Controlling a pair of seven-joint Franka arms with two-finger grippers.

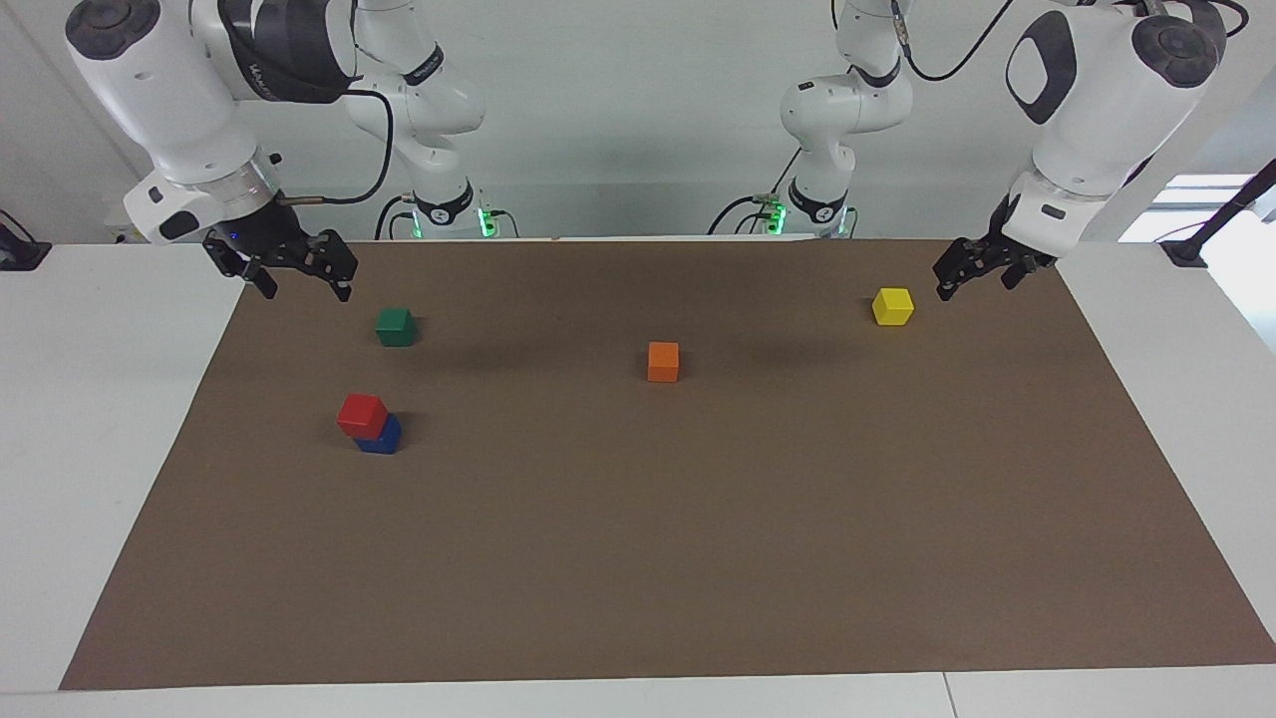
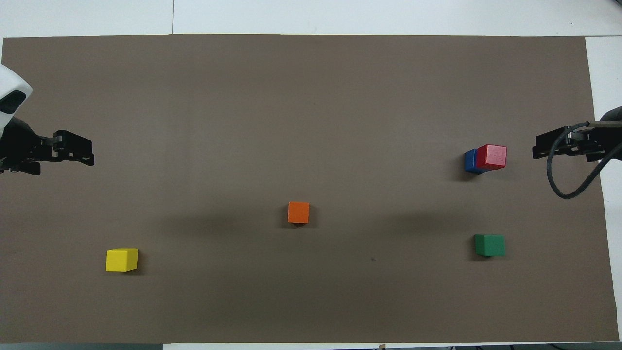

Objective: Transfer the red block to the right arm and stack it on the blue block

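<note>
**Red block stacked on blue; both grippers empty**

The red block [image 1: 361,415] is seen resting on the blue block [image 1: 384,437], toward the right arm's end of the table [image 1: 100,399], farther from the robots than the green block [image 1: 396,326]. The red block sits slightly offset, overhanging 1 edge of the blue block, yet it is carried by it. The stacking is therefore judged done; nothing more appears to be left beyond parking the arms.

The right gripper [image 1: 295,277] hangs high over the right arm's end of the mat, its jaws spread wide and holding nothing. The left gripper [image 1: 982,271] waits high over the left arm's end, likewise spread and empty. The orange block [image 1: 663,361] lies alone at mid-mat.

No containers are seen on the table.
</note>
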